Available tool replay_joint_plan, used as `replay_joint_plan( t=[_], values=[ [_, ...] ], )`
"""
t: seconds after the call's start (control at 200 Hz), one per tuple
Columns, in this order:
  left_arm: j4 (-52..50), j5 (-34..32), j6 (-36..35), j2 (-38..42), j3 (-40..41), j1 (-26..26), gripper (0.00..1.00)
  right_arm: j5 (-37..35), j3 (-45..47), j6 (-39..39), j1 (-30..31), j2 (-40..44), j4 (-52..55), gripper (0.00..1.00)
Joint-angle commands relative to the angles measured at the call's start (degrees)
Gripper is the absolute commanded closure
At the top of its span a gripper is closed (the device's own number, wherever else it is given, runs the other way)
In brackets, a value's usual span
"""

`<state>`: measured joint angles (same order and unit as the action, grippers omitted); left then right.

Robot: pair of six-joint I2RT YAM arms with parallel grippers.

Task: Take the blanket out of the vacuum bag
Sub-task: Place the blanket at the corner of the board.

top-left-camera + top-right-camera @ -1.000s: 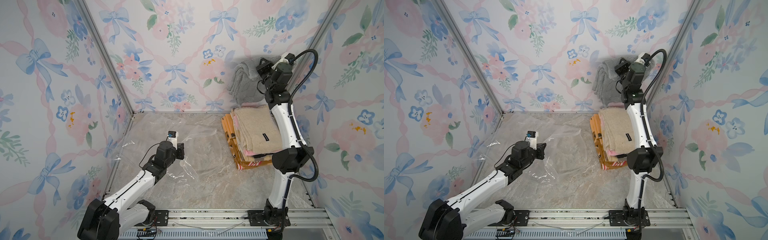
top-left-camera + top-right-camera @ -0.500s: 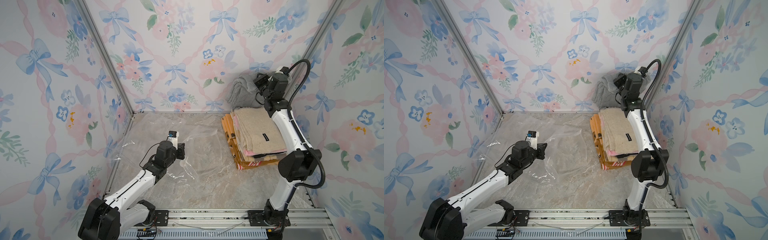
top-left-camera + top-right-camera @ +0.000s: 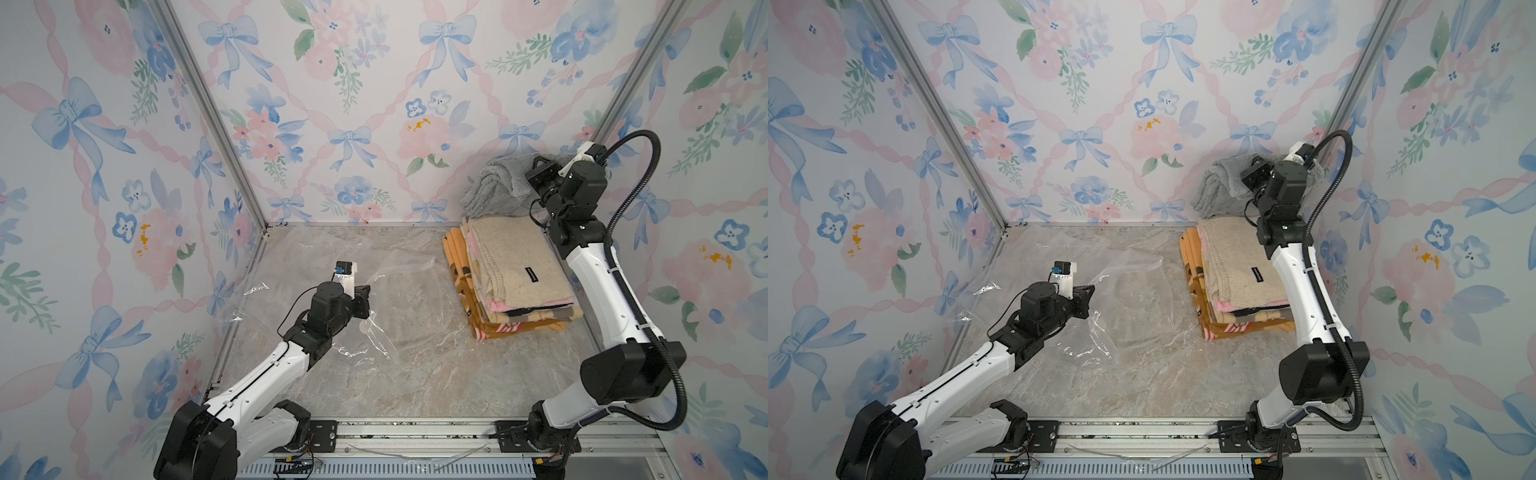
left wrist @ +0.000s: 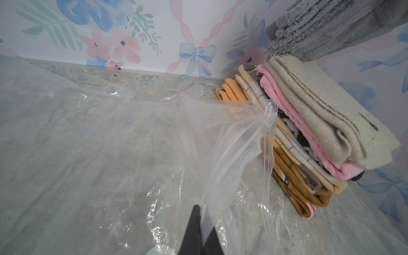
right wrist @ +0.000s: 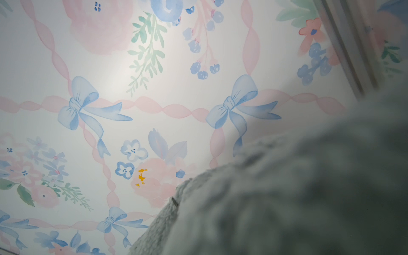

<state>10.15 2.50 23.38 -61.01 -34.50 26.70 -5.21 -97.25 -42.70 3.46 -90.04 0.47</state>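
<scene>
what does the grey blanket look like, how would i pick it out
Find the stack of folded blankets in the far right corner of the floor. Just above it, bunched at the tip of the right arm, hangs the grey blanket. It alone is grey, fluffy and crumpled; the stacked ones lie folded flat in beige, pink and orange.

Open floor (image 3: pixel 436 382) lies in front; the blanket stack (image 3: pixel 519 270) sits at the back right, and the vacuum bag (image 3: pixel 399 299) lies spread across the middle and left.

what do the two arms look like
Both have white tubular links and bulky black joints. The right arm carries a thick ribbed black hose, the left arm a thin black cable. The left end effector has slim black fingers.
</scene>
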Motion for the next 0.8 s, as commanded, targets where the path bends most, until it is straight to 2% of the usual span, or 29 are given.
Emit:
replay_joint_plan(
  t=[0.0, 0.15, 0.375, 0.695, 0.795],
  values=[
    [0.11, 1.05, 1.22, 1.05, 0.76, -0.24, 1.0, 0.61, 3.0, 3.19, -0.12, 4.44, -0.34, 1.0],
    [0.46, 1.25, 1.93, 1.52, 0.75, -0.06, 1.0, -0.66, 11.37, 3.79, 0.57, 10.32, 2.53, 1.0],
    [-0.18, 1.13, 2.07, 1.76, 0.16, 0.54, 1.0, -4.89, 24.07, -1.03, 0.99, 17.88, 8.59, 0.98],
    [-0.95, 1.26, 2.02, 0.78, -0.31, 0.87, 1.0, -4.25, 24.39, -6.29, 3.39, 19.99, 23.29, 0.99],
    [-1.2, 1.7, 1.69, 0.33, -0.56, 0.83, 1.0, -6.55, 23.04, -7.69, 5.32, 20.47, 29.22, 1.0]
  ],
)
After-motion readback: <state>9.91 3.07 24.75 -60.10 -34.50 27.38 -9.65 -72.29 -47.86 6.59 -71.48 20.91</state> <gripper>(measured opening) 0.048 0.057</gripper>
